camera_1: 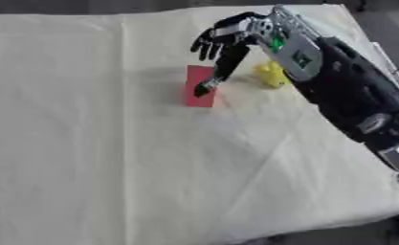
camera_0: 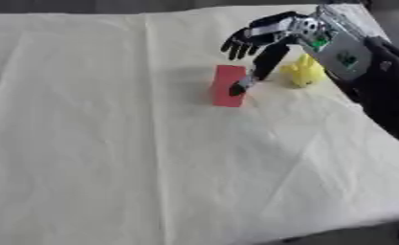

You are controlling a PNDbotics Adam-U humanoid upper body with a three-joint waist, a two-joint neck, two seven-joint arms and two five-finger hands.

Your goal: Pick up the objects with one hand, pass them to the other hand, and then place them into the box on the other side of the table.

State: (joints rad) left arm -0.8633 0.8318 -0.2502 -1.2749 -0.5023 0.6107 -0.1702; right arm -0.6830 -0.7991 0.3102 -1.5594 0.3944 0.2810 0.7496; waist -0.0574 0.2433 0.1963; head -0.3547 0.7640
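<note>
Under right robot hand (camera_0: 265, 36): red block (camera_0: 227, 85), thumb tip above it.

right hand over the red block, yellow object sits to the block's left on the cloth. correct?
Not quite. The right hand does reach down over the red block on the cloth, but the yellow object sits to the block's right, beside the arm, not to its left. The left eye view shows this plainly.

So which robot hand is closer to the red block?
The right hand. It hangs over the red block, thumb tip down at the block's right edge. The left hand shows in neither view.
</note>
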